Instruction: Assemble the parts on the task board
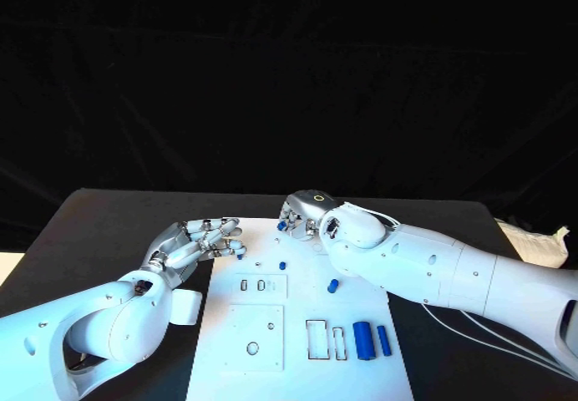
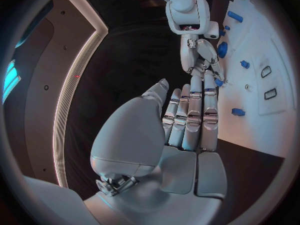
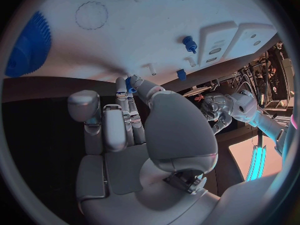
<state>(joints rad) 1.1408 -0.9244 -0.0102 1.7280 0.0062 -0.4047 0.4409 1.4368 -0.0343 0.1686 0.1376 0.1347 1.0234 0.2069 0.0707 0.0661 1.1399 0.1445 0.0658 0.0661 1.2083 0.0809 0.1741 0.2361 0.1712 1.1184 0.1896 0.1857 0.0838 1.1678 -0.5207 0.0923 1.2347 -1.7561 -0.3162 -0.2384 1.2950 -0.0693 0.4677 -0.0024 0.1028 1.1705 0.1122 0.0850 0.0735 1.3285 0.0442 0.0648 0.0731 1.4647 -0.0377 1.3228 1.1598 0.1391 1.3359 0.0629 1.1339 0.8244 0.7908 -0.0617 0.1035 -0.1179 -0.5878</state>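
Near edge of the task board [image 1: 229,368]: two blue parts [image 1: 364,340] lie side by side beside their slots. Mid-board, one small part [image 1: 332,286] lies loose. At the board's left edge my left hand [image 1: 199,242] hovers, fingers apart, empty. At the far end, my right hand [image 1: 301,219] pinches a blue piece [image 3: 130,83] at its fingertips. Risk as I judge it: a shallow pinch could let it slip or tilt.
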